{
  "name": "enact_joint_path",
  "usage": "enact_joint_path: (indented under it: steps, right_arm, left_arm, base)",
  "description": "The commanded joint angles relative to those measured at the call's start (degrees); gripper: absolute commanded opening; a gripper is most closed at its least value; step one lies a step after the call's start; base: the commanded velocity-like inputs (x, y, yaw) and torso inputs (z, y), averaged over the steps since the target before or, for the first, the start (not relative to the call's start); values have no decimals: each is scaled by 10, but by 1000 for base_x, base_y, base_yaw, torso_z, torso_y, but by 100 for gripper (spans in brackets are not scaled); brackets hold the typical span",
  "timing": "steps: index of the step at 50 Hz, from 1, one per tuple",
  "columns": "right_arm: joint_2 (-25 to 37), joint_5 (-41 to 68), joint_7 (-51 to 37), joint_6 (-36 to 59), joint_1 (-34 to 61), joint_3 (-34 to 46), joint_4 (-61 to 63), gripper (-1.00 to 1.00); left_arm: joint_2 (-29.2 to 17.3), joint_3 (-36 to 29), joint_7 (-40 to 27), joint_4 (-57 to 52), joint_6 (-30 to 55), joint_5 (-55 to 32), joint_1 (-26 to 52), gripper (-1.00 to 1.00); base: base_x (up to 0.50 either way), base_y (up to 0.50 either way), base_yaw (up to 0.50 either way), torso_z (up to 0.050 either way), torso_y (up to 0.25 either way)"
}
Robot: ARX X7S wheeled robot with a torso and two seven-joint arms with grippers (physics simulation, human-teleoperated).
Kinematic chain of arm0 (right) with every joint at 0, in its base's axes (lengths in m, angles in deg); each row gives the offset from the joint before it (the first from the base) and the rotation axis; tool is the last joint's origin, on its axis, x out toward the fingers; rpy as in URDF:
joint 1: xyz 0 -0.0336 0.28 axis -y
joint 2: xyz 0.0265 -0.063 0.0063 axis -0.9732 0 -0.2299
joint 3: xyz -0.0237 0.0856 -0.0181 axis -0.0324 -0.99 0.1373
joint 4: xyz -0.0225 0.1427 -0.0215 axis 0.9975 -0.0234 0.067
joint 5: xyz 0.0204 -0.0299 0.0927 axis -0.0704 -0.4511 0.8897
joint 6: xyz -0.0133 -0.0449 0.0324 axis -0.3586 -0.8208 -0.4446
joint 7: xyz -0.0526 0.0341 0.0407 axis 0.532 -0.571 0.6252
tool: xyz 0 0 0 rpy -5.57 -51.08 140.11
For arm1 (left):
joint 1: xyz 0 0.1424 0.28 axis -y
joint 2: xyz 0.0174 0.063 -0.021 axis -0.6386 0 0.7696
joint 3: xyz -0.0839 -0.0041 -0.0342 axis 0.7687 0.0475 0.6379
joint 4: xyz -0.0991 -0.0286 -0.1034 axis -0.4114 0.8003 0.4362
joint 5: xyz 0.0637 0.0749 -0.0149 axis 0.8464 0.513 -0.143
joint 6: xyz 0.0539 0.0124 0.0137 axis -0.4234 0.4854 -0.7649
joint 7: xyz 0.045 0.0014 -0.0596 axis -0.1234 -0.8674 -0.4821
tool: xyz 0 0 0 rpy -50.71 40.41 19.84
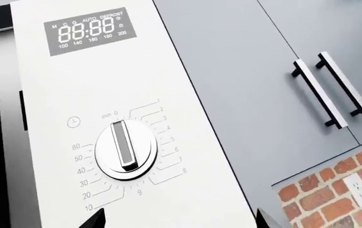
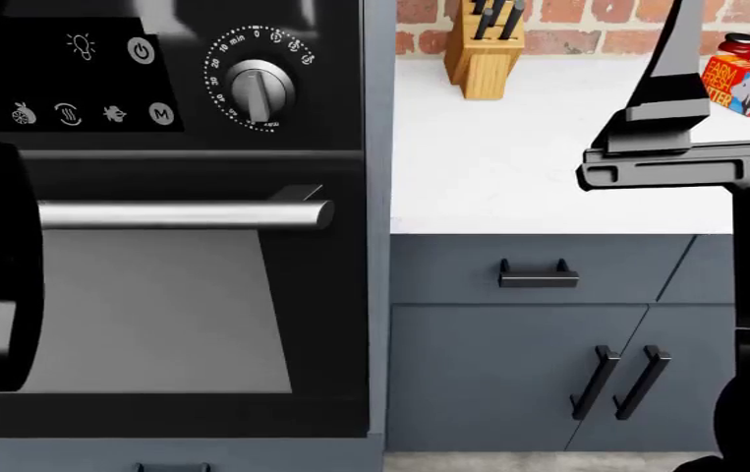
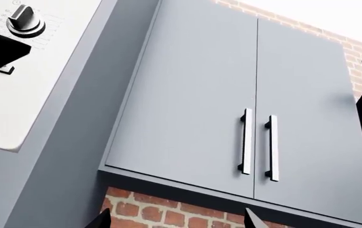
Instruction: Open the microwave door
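Two dark fingertips of the left pincer poke in at the edge of the left wrist view, set well apart with nothing between them, close before the microwave. Its control panel is smooth, matte white, with a grey rectangular display showing pale digits and a round white timer knob with a raised silver bar across it, ringed by printed numbers. Beside the panel hang flat grey wall cabinets with slim bar handles, and below them a patch of red brick wall carries a white outlet.

From the right wrist view, the right pincer likewise shows two dark tips spread apart, empty, aimed up at the same grey cabinets.

Seen from the head, a glossy black oven with a brushed metal bar handle fills the left side. To its right lies the pale countertop, bearing a wooden knife block and a red carton.
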Motion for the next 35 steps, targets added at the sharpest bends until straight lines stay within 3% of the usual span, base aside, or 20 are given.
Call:
enact_joint_path:
  steps: [1,18,35]
  right_arm:
    - [0,0,1,-1,0,-2,0,100]
    - [0,-3,2,6,8,4,0,100]
    - [0,6,-3,4,4,2,0,100]
  left_arm:
    - [-16,-1,0,27,-18,10,-3,100]
    - [-57,19,-11,-22,11,2,-24,100]
    - [-111,98,-43,-232,150,-67,-59,100]
  base:
    - [0,0,0,0,0]
    - [0,0,0,0,0]
    - [0,0,0,0,0]
